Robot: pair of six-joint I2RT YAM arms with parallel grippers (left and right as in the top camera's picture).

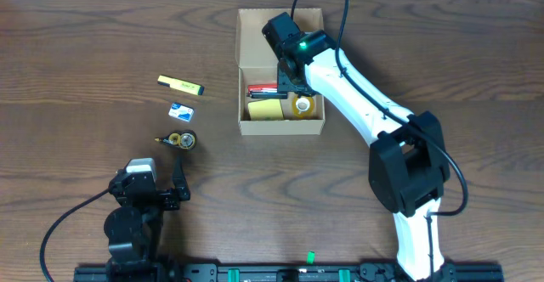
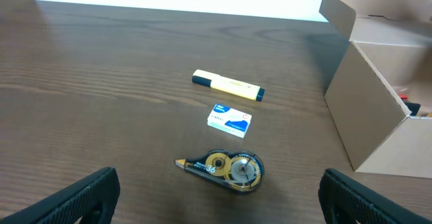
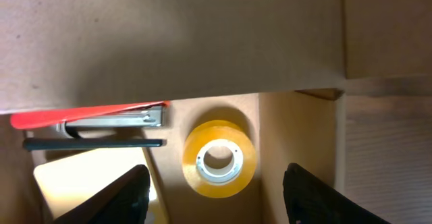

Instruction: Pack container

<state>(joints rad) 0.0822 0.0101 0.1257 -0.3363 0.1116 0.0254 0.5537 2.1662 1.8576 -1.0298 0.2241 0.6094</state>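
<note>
The container (image 1: 280, 127) stands open at the far middle of the table (image 1: 85, 44), a tape roll (image 3: 219, 137) lying inside beneath the right tool (image 3: 217, 187), which is partly open and empty. I judge it should rise straight, clear of the walls. The left tool (image 2: 219, 196), also open and empty, hangs short of the correction tape (image 2: 226, 168); the flap (image 3: 169, 42) and arm (image 1: 357, 95) hide much of the inside.

white right arm (image 1: 353, 91), black joints (image 1: 408, 170), green status light (image 1: 301, 46)

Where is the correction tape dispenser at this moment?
In the overhead view, the correction tape dispenser lies on the table left of the cardboard box, just below the small blue-and-white packet.
</note>
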